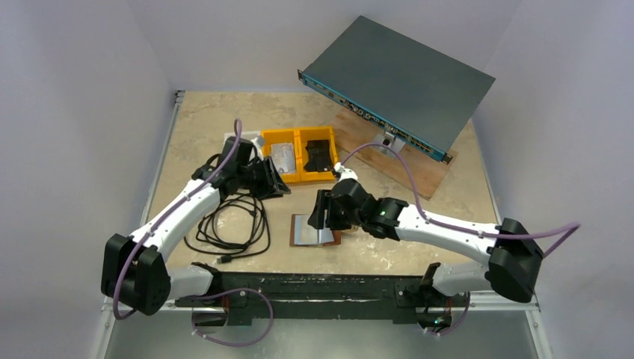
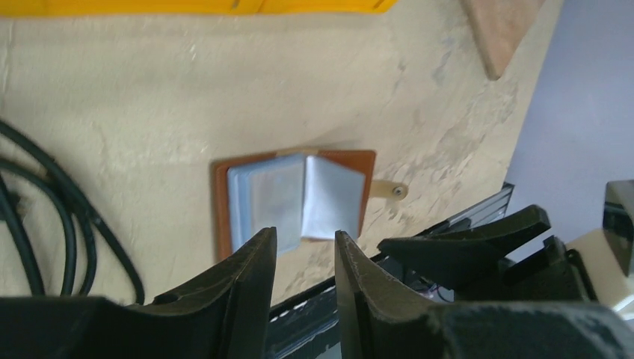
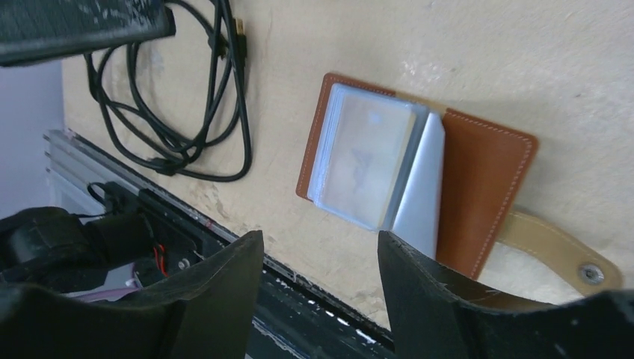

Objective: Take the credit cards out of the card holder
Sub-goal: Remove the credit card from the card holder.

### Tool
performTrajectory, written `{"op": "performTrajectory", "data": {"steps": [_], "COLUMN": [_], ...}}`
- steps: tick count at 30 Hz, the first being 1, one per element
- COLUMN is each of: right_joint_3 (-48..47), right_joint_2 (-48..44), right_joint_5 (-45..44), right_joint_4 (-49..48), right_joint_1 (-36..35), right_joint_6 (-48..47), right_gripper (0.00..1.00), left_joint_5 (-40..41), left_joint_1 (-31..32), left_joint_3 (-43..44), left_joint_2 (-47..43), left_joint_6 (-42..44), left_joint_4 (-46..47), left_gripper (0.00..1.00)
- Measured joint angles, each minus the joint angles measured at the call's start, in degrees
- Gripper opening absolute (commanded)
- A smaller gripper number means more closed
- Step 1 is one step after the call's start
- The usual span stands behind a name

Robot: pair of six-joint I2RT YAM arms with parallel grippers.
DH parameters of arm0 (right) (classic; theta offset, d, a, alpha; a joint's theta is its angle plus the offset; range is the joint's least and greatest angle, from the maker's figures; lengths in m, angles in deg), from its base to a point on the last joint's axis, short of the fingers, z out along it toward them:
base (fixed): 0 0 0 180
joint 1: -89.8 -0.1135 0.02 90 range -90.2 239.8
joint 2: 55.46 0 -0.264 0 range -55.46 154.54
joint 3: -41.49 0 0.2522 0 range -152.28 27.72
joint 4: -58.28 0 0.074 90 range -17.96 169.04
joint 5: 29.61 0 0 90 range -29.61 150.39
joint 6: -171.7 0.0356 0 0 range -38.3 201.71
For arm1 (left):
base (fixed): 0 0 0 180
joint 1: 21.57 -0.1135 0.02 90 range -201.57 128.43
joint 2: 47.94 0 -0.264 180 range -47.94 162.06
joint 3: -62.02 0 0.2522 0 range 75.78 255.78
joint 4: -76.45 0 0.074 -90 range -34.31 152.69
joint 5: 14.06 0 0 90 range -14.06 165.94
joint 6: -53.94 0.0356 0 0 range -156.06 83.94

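Both hover; we rate R gripper (image 3: 320, 247) nearer: holder (image 3: 486, 187) lies open just ahead of its spread, empty fingers (image 3: 224, 299), long axis side-to-side; L gripper (image 2: 306, 238) narrowly apart, empty.

card holder (image 1: 306, 232) partly hidden under right gripper (image 1: 320, 213), yellow bins (image 2: 187, 6) cut by top edge, cable (image 2: 98, 226) cut off left
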Motion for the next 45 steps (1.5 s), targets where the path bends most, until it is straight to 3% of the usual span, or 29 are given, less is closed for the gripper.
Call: {"op": "performTrajectory", "data": {"steps": [12,29,40,45], "right_joint_3": [-4.57,-10.78,-7.28,-2.71], "right_joint_2": [15.08,26.67,26.08,24.17], "right_joint_5": [-1.42,-7.56,-6.34,-4.44], "right_joint_4": [-0.02,4.76,-2.03,-7.69], "right_joint_1": [-2.99,-4.22,-4.20,-3.45], "right_joint_6": [0.35,-0.90,0.94,2.19], "right_gripper": [0.55,0.49,0.12,0.03], "left_joint_5": [-0.98,-2.75,-2.49,-2.03], "left_joint_1": [0.00,0.42,5.01,8.68], "left_joint_3": [-15.74,-19.39,-19.39,-19.37], "left_joint_2": [-7.43,-7.74,-4.59,-1.16], "left_joint_6": [-0.20,-0.20,-0.72,-2.12], "left_joint_4": [0.70,3.02,4.94,6.84], "left_gripper": [0.28,0.26,0.25,0.23]}}
